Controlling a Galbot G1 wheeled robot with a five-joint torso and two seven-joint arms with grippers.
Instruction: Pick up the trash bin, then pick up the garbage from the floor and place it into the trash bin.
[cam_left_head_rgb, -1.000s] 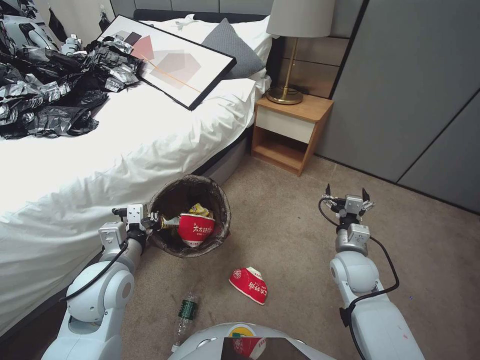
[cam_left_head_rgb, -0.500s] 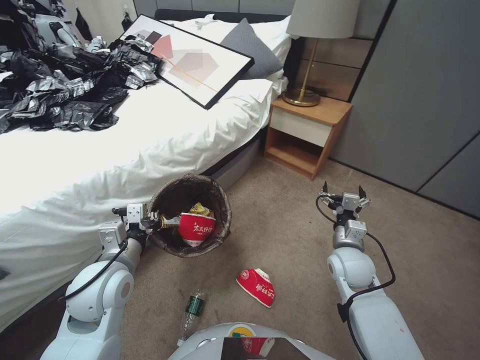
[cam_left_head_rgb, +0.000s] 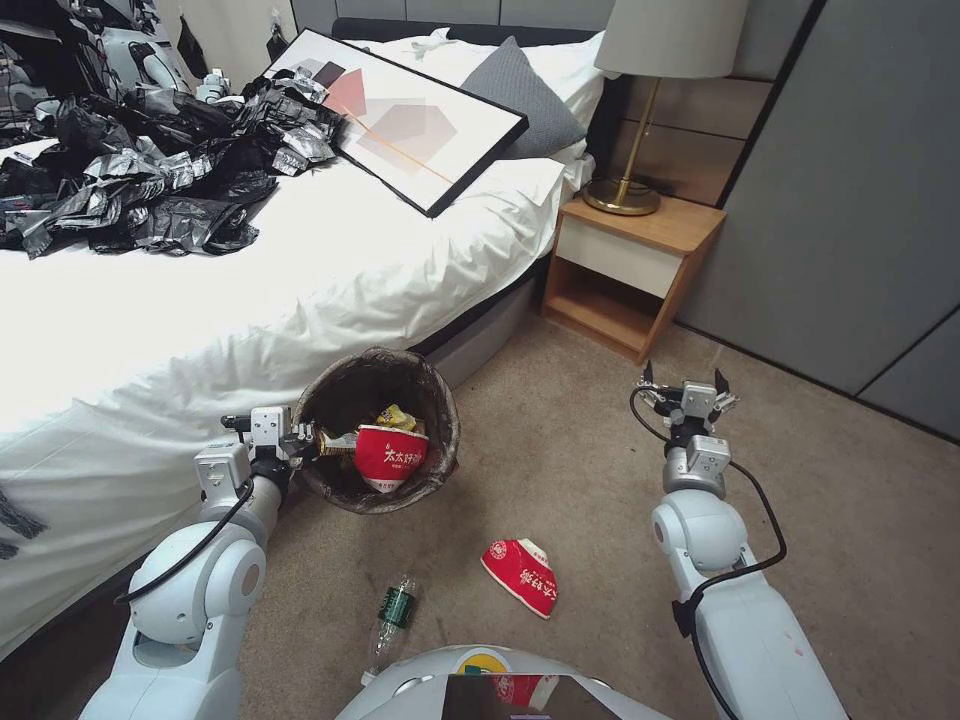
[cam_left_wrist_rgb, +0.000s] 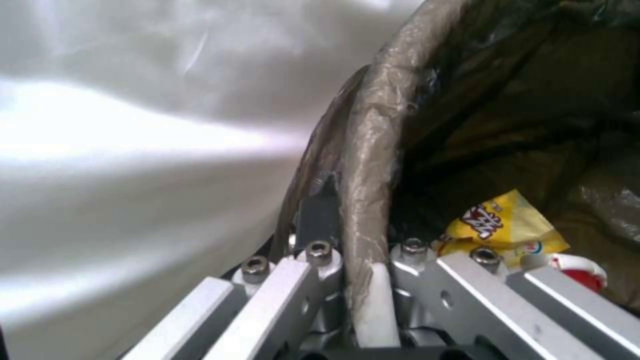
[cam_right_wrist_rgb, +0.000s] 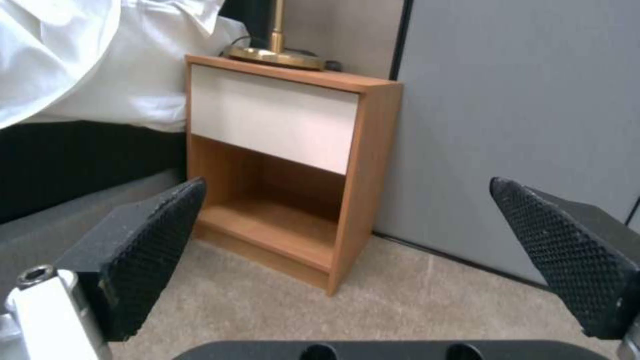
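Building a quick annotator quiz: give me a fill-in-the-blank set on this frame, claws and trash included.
1. The left claw is clamped on the ____ of the trash bin.
2. The right claw, held above the carpet, is ____.
3. On the carpet lie a red noodle bowl and a clear ____ with a green label.
4. The lamp stands on the wooden ____.

Missing: rim; open; bottle; nightstand

Bedroom interior with carpeted floor (cam_left_head_rgb: 600, 440).
A bed (cam_left_head_rgb: 250, 290) with white bedding carries a grey pillow (cam_left_head_rgb: 525, 95), a framed picture (cam_left_head_rgb: 400, 120) and crumpled black plastic (cam_left_head_rgb: 150, 180); beside it stand a wooden nightstand (cam_left_head_rgb: 630, 270), a brass lamp (cam_left_head_rgb: 650, 100) and grey wall panels (cam_left_head_rgb: 850, 200).
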